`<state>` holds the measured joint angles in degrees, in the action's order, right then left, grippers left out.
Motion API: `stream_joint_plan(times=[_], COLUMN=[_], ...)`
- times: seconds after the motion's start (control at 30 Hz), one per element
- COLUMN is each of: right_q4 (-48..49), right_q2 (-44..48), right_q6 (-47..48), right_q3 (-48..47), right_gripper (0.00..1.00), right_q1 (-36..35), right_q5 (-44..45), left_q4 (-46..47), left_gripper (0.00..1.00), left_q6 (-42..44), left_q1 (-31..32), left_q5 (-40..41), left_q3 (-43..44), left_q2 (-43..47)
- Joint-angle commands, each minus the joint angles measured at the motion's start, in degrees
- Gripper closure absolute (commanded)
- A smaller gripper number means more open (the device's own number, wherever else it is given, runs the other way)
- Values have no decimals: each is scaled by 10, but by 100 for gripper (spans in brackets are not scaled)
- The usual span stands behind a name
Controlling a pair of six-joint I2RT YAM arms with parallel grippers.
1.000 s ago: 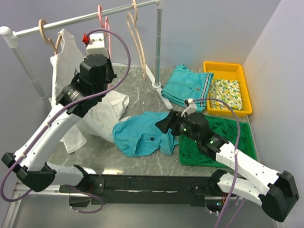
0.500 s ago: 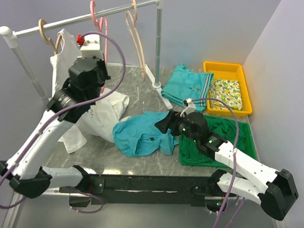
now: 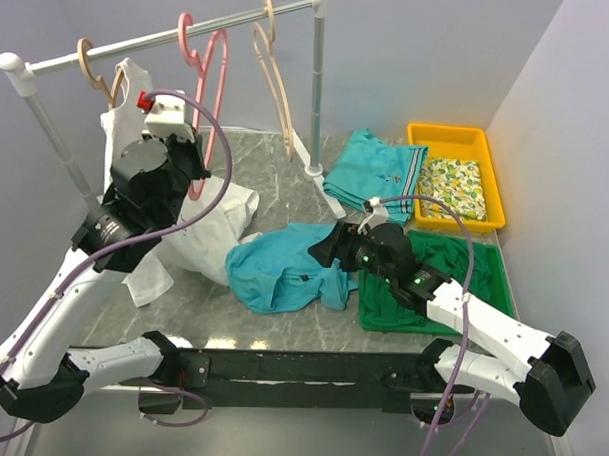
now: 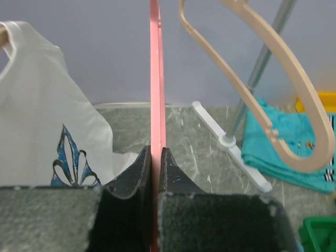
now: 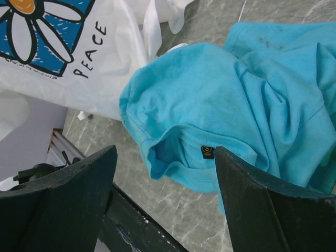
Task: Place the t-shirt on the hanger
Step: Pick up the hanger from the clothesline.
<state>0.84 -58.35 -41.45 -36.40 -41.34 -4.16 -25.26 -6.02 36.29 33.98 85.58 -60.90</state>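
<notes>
The pink hanger (image 3: 216,80) is off the rail (image 3: 121,46). My left gripper (image 3: 194,179) is shut on its lower part; in the left wrist view the pink bar (image 4: 155,79) runs up from between the jaws of that gripper (image 4: 155,157). The turquoise t-shirt (image 3: 281,265) lies crumpled on the table's middle. My right gripper (image 3: 329,251) is open and empty at its right edge. In the right wrist view the shirt's collar with a small label (image 5: 207,152) lies between the spread fingers of that gripper (image 5: 165,157).
Two tan hangers (image 3: 275,72) (image 3: 88,65) hang on the rail; a white flower-print top (image 3: 189,229) hangs and drapes left. A folded teal garment (image 3: 372,170), a yellow tray (image 3: 454,173) and a green tray (image 3: 438,283) are at the right. A rack post (image 3: 316,88) stands behind.
My left arm has moved left and towards me, pulling the pink hanger's lower part with it; the hook came off the rail. The right arm has barely moved.
</notes>
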Motion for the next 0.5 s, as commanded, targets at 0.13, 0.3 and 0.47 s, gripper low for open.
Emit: stream_joint_plan(times=[0.13, 0.3, 0.47], right_q4=[-5, -24, -58], right_q2=[9, 10, 20], right_q6=[15, 19, 24], right_q3=[-12, -6, -2], right_gripper=[17, 19, 21], right_q1=[3, 1, -24], right_q5=[32, 52, 106], left_q4=[-5, -39, -58], left_gripper=[99, 99, 99], left_q6=[11, 13, 7], left_q1=[-2, -2, -2], left_q5=[-89, -121, -145], left_q3=[-62, -110, -163], left_q2=[95, 155, 214])
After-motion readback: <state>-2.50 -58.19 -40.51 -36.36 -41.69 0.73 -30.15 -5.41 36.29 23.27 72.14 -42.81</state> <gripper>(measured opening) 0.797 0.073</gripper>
